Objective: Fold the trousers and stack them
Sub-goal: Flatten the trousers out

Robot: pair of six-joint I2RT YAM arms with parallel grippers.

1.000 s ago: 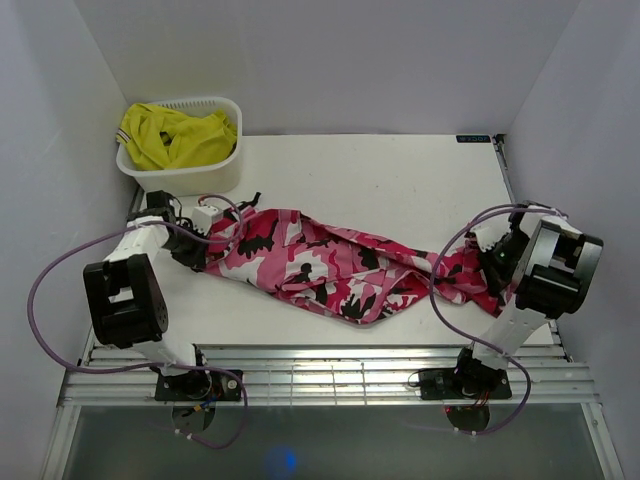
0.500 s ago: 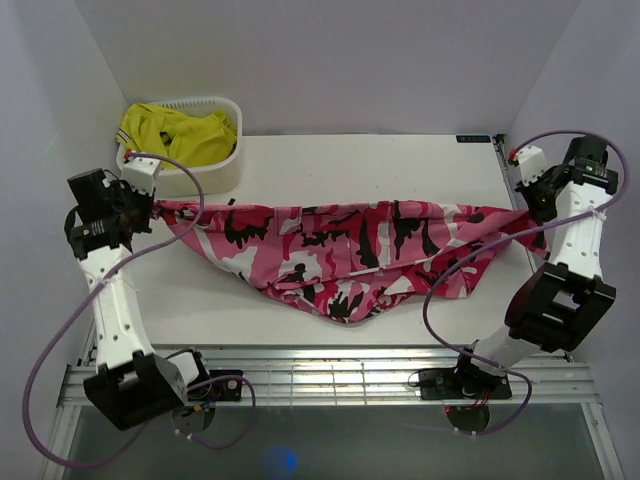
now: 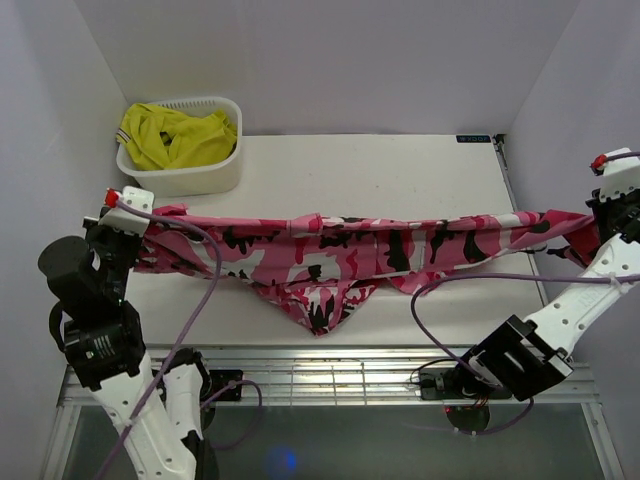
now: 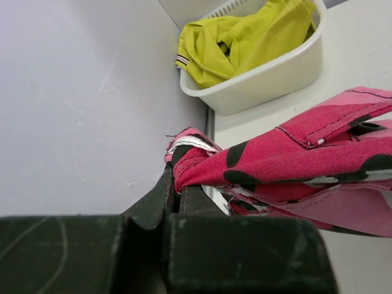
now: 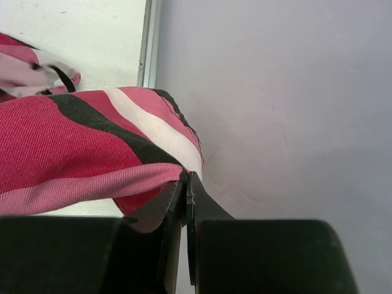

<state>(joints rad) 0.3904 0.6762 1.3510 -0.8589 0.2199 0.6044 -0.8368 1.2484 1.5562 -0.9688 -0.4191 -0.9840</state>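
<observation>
The left claw [image 4: 177, 188] is pressed together on a bunched end of the trousers [image 3: 350, 245], close against the left wall. The right claw [image 5: 187, 179] pinches the opposite end the same way, hard by the right wall. With the two claws drawn as far apart as the walls allow, the cloth runs in a taut band across the whole width of the counter [image 3: 400, 170]. This looks like a stretch meant to pull out twists and wrinkles, so the trousers can be laid flat for the first fold. The upper edge is straight, while the slack middle droops in a pointed belly toward the near edge. Whether that low point touches the counter I cannot tell. A white basket [image 3: 185, 180] sits in the far left corner, clear of the stretched cloth, probably parked there to leave the middle free for folding. A yellow garment [image 3: 175, 135] lies crumpled inside it.

Counted: two claws, one pair of trousers, one basket, one yellow garment.
</observation>
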